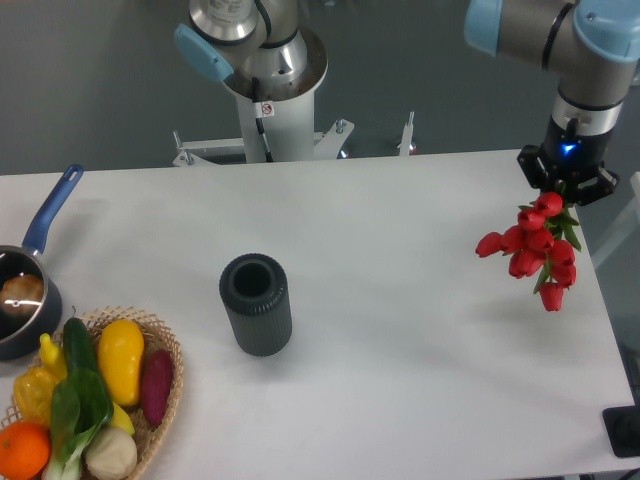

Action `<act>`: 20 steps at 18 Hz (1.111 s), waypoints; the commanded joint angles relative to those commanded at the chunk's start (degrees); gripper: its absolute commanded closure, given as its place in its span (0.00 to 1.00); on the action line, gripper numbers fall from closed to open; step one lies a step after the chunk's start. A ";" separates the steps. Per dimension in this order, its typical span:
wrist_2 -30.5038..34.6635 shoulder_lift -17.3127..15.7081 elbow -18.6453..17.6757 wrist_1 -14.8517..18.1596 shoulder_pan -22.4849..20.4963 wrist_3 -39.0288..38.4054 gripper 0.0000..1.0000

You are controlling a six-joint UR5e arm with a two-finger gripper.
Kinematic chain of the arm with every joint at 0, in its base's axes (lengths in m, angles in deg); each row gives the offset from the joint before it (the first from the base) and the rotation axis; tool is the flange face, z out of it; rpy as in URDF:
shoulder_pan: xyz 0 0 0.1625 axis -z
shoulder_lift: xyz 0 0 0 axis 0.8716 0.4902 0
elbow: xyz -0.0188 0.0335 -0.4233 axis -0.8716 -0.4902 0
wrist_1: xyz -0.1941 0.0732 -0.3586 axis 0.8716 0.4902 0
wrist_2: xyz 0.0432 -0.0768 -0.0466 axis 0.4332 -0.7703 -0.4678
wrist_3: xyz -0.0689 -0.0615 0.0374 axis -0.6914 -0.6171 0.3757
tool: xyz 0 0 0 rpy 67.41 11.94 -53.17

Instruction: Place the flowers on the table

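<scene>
The flowers (534,249), a small bunch of red tulip buds with green leaves, hang at the right side of the white table (400,330). My gripper (566,188) is directly above them and appears shut on their stems, which are hidden by the gripper body. The buds point down and to the left, near the table's right edge. I cannot tell whether the lowest bud touches the tabletop. A dark ribbed cylinder (256,303) stands upright and empty at the middle of the table, far to the left of the flowers.
A wicker basket (165,345) with vegetables and an orange sits at the front left corner. A dark pot with a blue handle (52,210) is at the left edge. The arm's base column (275,110) stands behind the table's far edge.
</scene>
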 joint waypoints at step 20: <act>-0.18 2.55 -7.73 -5.28 2.64 -1.67 0.03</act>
